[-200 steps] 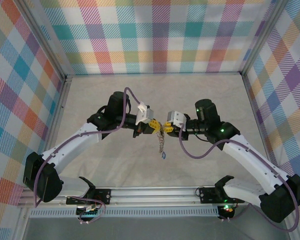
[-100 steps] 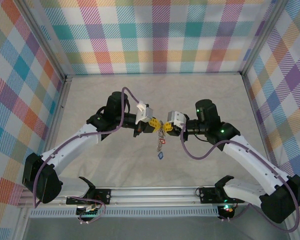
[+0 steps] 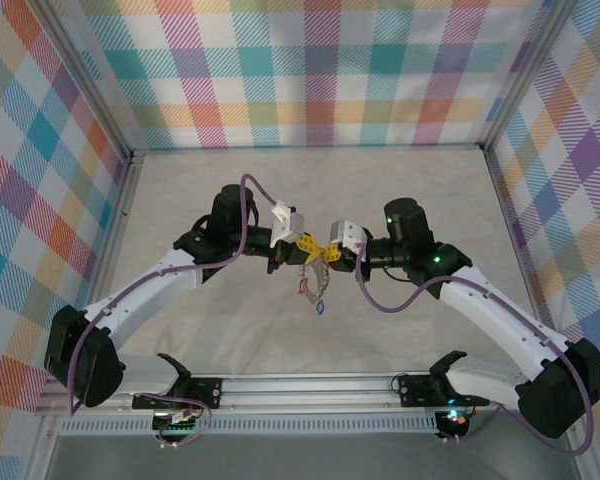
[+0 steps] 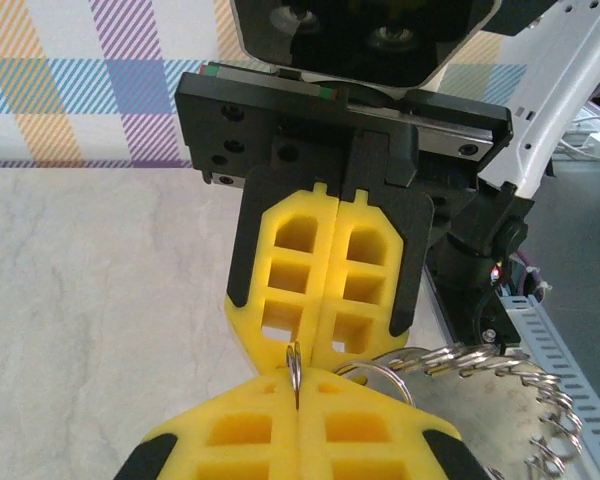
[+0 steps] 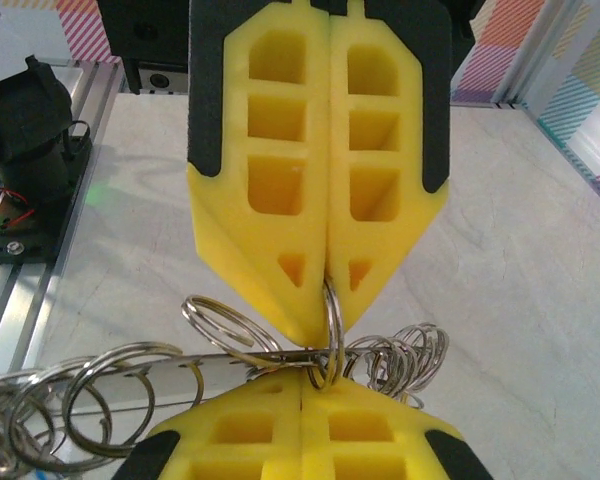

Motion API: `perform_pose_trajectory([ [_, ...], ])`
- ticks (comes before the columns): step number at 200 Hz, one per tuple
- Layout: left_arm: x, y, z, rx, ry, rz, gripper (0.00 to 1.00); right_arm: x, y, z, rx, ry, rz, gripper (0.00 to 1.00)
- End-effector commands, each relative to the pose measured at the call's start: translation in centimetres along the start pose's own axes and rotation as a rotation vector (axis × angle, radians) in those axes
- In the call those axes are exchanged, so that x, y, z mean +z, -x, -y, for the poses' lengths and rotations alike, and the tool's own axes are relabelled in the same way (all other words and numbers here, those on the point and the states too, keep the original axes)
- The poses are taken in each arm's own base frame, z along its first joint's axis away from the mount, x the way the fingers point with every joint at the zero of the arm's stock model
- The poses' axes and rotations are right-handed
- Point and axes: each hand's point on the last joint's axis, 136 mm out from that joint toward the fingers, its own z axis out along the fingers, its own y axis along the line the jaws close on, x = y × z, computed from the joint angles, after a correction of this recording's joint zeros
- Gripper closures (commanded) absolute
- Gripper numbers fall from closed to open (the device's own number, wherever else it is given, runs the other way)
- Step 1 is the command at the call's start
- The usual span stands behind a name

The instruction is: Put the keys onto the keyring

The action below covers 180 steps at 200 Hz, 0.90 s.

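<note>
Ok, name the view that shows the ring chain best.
Right wrist: the ring chain spreads in sharp loops across the lower frame. Left wrist catches a few loops at lower right; top external shows a tiny strand dangling mid-frame.

- A pale, faintly marbled desk [image 3: 410, 190] spreads out as the work surface.
- Pastel plaid walls [image 3: 310, 70] rise along its far, left and right edges.
- An aluminium rail [image 3: 310, 385] runs along the near edge.
- A small circuit board [image 3: 180, 425] sits beyond the near-left corner.
</note>
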Motion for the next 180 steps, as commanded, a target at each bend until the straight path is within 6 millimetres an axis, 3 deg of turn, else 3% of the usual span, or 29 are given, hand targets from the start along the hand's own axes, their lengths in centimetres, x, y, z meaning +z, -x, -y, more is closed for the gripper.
perform_pose_trajectory([
  [1, 0.3, 1.5, 0.3, 0.041, -0.008, 0.066, 1.0, -0.2, 2.5, -0.3, -0.051, 0.007, 0.106, 0.91],
  [35, 0.4, 1.3, 0.2, 0.039, -0.013, 0.057, 1.0, -0.5, 2.3, 0.3, -0.06, -0.059, 0.116, 0.82],
  [72, 0.5, 1.3, -0.8, -0.002, 0.063, 0.124, 1.0, -0.6, 2.3, 0.1, -0.064, -0.064, 0.126, 0.82],
  [180, 1.2, 1.6, -0.4, -0.059, 0.069, 0.213, 1.0, 1.1, 2.6, 1.3, -0.075, -0.037, 0.154, 0.8],
])
